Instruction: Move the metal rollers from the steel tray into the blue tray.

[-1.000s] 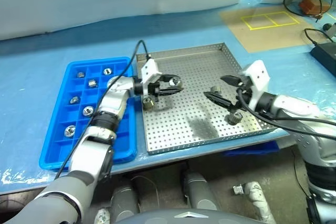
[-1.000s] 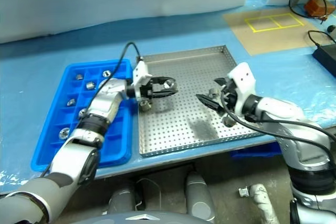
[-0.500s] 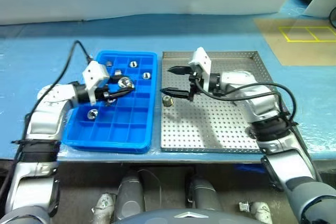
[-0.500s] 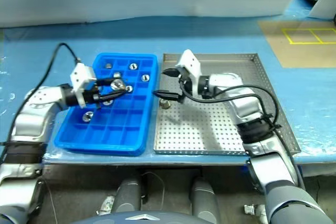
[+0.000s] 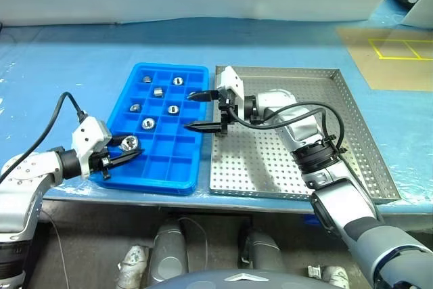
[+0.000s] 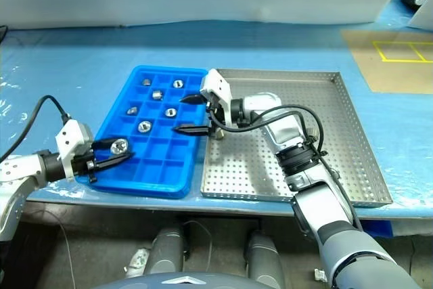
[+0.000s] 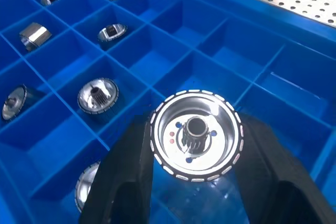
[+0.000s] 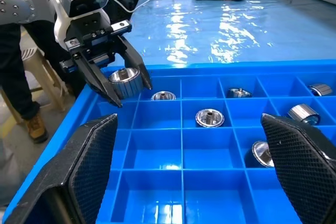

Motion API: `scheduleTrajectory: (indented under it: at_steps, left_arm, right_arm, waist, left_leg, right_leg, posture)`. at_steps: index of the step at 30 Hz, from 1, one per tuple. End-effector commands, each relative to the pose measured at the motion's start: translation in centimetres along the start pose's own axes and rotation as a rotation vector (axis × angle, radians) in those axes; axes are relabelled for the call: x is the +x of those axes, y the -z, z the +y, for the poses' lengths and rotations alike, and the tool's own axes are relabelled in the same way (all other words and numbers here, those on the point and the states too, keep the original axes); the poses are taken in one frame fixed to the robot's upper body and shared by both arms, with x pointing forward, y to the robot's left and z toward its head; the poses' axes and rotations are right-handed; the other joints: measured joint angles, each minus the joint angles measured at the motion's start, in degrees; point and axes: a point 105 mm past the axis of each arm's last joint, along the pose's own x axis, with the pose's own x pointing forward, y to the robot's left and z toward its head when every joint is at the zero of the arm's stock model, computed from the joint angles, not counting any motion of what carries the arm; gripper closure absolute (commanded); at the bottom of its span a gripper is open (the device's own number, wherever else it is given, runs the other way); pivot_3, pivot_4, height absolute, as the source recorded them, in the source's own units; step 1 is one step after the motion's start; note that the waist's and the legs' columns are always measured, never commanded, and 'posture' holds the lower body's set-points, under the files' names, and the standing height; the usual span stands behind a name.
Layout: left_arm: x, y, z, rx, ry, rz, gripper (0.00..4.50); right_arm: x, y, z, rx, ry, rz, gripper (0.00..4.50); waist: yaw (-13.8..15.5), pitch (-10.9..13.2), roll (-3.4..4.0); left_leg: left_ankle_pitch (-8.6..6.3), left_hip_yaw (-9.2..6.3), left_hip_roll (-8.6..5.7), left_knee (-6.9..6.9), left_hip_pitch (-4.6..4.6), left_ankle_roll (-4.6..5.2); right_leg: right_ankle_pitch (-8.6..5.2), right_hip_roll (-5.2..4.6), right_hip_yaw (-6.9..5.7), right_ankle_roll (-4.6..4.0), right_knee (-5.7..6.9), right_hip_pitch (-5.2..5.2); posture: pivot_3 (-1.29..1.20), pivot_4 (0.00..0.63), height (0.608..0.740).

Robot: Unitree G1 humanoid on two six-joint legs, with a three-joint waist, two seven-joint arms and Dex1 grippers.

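Held roller: one of the metal rollers (image 5: 130, 143) is clamped between the black fingers of the left gripper (image 5: 124, 153); in the left wrist view the roller's open face with its toothed hub is seen end on.
Roller relative to target: the held roller is carried over the near left corner of the blue tray (image 5: 191, 185), above an empty compartment, apart from the floor beneath.
Long axis: the roller's axis is judged to run nearer upright than level, tilted toward the wrist camera.
Rollers already placed: six are seen in the far left compartments of the blue tray (image 5: 149, 123).
Right gripper: (image 5: 201, 109) fingers are held wide apart, empty, over the seam between blue tray and steel tray (image 5: 352, 133), pointing left.
Remaining roller: one appears to lie just right of the right gripper's near finger on the steel tray (image 5: 219, 130), partly hidden.
Nearer arm: the left, for the drop; the right, for the next pick.
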Motion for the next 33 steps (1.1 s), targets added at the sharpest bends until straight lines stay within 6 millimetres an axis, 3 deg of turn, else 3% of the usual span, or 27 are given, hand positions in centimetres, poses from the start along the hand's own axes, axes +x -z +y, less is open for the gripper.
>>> scheduleTrajectory:
  at_steps: [1,7,14,15,21,22,26,33]
  left_arm:
    - [-0.8,-1.0,0.0,0.030,-0.023,-0.016,2.76]
    - [-0.7,0.4,-0.5,0.000,-0.031,0.006,2.76]
    - [-0.4,1.0,-1.3,-0.015,0.023,0.025,2.76]
    - [-0.4,1.1,-1.2,-0.016,0.022,0.026,2.03]
    - [-0.2,0.9,-0.4,0.024,0.007,0.023,0.14]
    - [-0.2,0.8,-0.2,0.031,0.004,0.019,0.14]
    - [0.9,-1.2,0.6,0.066,-0.002,-0.055,0.14]
    - [4.2,-6.9,1.5,0.067,0.077,-0.271,0.14]
  right_arm:
    - [0.3,-1.4,0.2,-0.051,-0.034,-0.028,0.00]
    - [0.7,-1.3,1.4,-0.043,-0.117,-0.016,0.00]
    - [0.5,-1.2,0.9,-0.050,-0.092,-0.005,0.00]
    - [0.5,-1.2,0.8,-0.051,-0.088,-0.004,0.00]
    - [0.3,-1.0,0.6,-0.052,-0.066,0.002,0.00]
    - [0.3,-1.0,0.6,-0.052,-0.063,0.002,0.00]
    - [-0.2,-1.0,0.2,-0.055,-0.030,0.002,0.00]
    - [-2.9,-0.9,-1.4,-0.057,0.101,0.027,0.00]
  waist:
    - [0.18,0.00,0.00]
    - [0.29,0.00,-0.01]
    - [0.31,-0.01,-0.01]
    - [0.32,-0.01,-0.01]
    - [0.28,-0.02,-0.02]
    - [0.28,-0.02,-0.02]
    - [0.28,-0.02,-0.03]
    - [0.23,-0.02,-0.05]
  left_leg:
    - [0.00,0.00,0.02,0.00,0.00,-0.01]
    - [0.02,-0.01,0.08,-0.02,0.00,-0.04]
    - [0.06,-0.02,0.16,-0.03,0.01,-0.10]
    - [0.07,-0.02,0.18,-0.03,0.01,-0.11]
    - [0.14,-0.03,0.35,-0.03,0.07,-0.23]
    - [0.14,-0.03,0.37,-0.03,0.07,-0.23]
    - [0.16,-0.03,0.38,-0.01,0.09,-0.26]
    - [0.19,-0.03,0.31,0.25,0.27,-0.31]
  right_leg:
    - [0.00,0.02,-0.01,0.00,0.00,0.00]
    - [0.00,0.08,-0.03,0.00,-0.01,0.00]
    - [0.00,0.17,-0.03,0.00,0.00,-0.01]
    - [0.00,0.19,-0.04,0.00,0.00,-0.01]
    - [0.00,0.40,0.00,-0.01,0.02,-0.01]
    - [0.00,0.42,0.00,-0.02,0.02,-0.02]
    - [0.01,0.44,0.00,-0.03,0.11,-0.01]
    - [0.01,0.41,0.19,-0.06,0.61,0.00]
  posture:
    - [0.22,0.150,0.740]
    - [0.23,0.150,0.740]
    - [0.22,0.150,0.740]
    - [0.22,0.150,0.740]
    - [0.20,0.150,0.740]
    - [0.20,0.150,0.740]
    - [0.18,0.150,0.740]
    - [0.04,0.150,0.740]
